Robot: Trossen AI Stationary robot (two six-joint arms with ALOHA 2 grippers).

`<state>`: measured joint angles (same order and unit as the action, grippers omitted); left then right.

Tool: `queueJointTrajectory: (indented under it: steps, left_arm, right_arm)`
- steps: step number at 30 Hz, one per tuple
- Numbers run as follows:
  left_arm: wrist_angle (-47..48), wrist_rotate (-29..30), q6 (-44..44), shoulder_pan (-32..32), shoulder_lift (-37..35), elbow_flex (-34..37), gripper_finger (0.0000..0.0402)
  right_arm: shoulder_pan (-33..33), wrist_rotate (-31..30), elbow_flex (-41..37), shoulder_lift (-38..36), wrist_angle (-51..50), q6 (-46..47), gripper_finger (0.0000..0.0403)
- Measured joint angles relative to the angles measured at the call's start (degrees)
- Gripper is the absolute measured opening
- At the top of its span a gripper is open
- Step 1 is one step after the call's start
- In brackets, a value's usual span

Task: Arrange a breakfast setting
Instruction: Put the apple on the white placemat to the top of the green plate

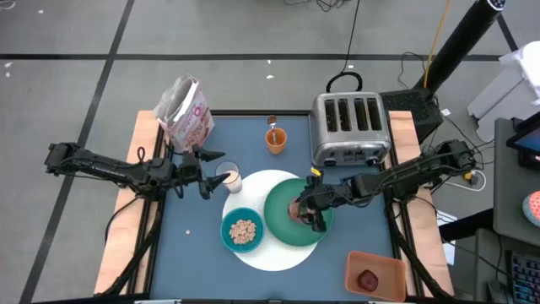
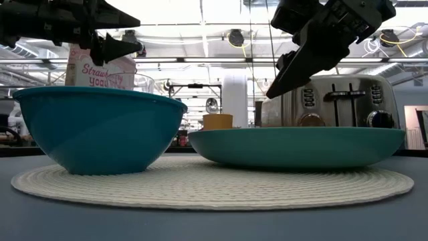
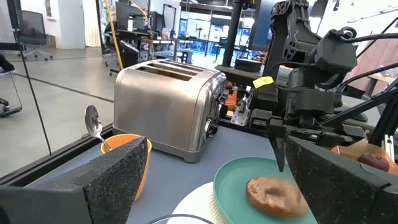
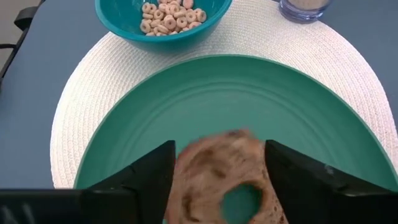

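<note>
A brown ring bread lies flat on the large green plate, which sits on the round white mat. My right gripper hangs open just over the bread, slanting down from the table's right, one finger on either side of it. The teal bowl with cereal rings rests on the mat's near left part. The milk glass stands on the mat's far left edge. My left gripper waits open and level beside the glass. A silver spoon stands in the orange cup.
The silver toaster stands at the far right, just behind the plate. A printed bag stands at the far left corner. The orange tray at the near right holds a dark-red fruit.
</note>
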<state>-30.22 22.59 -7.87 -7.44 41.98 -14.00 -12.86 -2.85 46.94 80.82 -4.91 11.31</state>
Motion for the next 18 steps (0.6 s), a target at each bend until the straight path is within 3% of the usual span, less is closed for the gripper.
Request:
queueJointTrajectory:
  steps: [18]
  left_arm:
    - [0.00,0.00,0.15,0.01,0.00,0.00,0.0386]
  right_arm:
    - [0.02,0.78,-0.02,0.00,0.38,-1.37,0.0355]
